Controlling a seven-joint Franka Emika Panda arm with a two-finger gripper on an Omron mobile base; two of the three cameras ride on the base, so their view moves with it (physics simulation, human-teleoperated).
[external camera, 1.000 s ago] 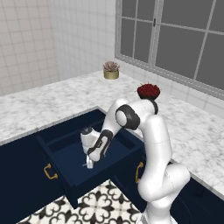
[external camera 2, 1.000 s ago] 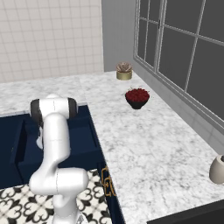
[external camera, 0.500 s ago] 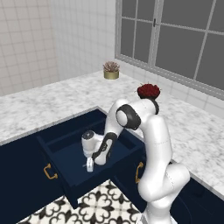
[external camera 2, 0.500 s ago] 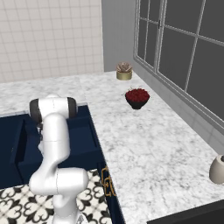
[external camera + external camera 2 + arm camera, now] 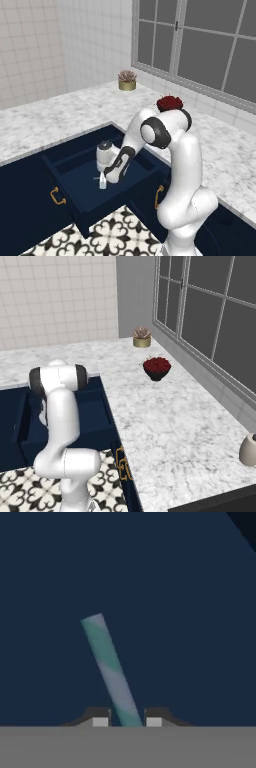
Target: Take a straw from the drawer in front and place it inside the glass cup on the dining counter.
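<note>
The navy drawer (image 5: 82,176) stands pulled open under the marble worktop, and it also appears at the left of the right base view as the drawer (image 5: 95,406). My gripper (image 5: 102,182) reaches down into it near its floor. In the hand view a teal and grey striped straw (image 5: 107,662) lies slanted on the dark drawer floor. Its near end sits between my fingertips (image 5: 153,721), and my gripper (image 5: 127,721) has closed in on it from both sides. The glass cup and the dining counter are out of view.
A brass handle (image 5: 57,196) sticks out from the drawer front. On the marble worktop (image 5: 75,115) stand a small potted plant (image 5: 127,80) and a dark bowl of red fruit (image 5: 170,103). A pale vase (image 5: 248,450) sits far right. Patterned floor tiles (image 5: 115,230) lie below.
My hand has sunk lower into the drawer and the fingers have drawn together around the straw's end. The base has not moved.
</note>
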